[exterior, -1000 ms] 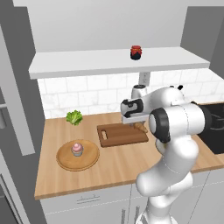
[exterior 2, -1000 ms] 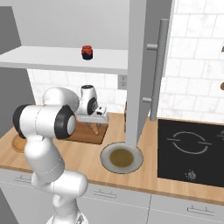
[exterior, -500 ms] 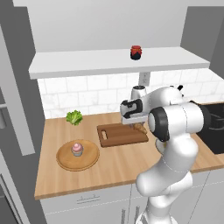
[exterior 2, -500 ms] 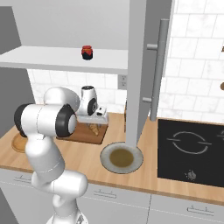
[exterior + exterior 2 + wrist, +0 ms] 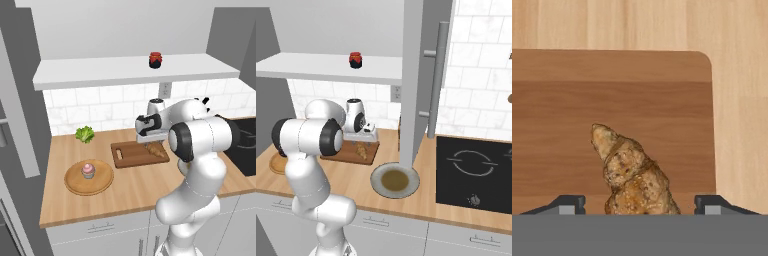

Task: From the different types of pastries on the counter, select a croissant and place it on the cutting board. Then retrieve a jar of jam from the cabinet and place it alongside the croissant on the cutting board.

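Hanging just above the cutting board [image 5: 135, 153] in the left base view, the pincer [image 5: 152, 146] was empty, the jar of jam [image 5: 155, 60] still high up on the cabinet [image 5: 125, 70]. From the hand view, the croissant [image 5: 632, 175] lay on the board between its wide-open tips, long way pointing forward.

The croissant [image 5: 156, 149] lies on the cutting board's [image 5: 131, 155] right end. Left of the cutting board a cupcake [image 5: 88, 170] sits on a round tray [image 5: 74, 183]; the jam jar [image 5: 155, 59] stands on the shelf [image 5: 90, 73] above.
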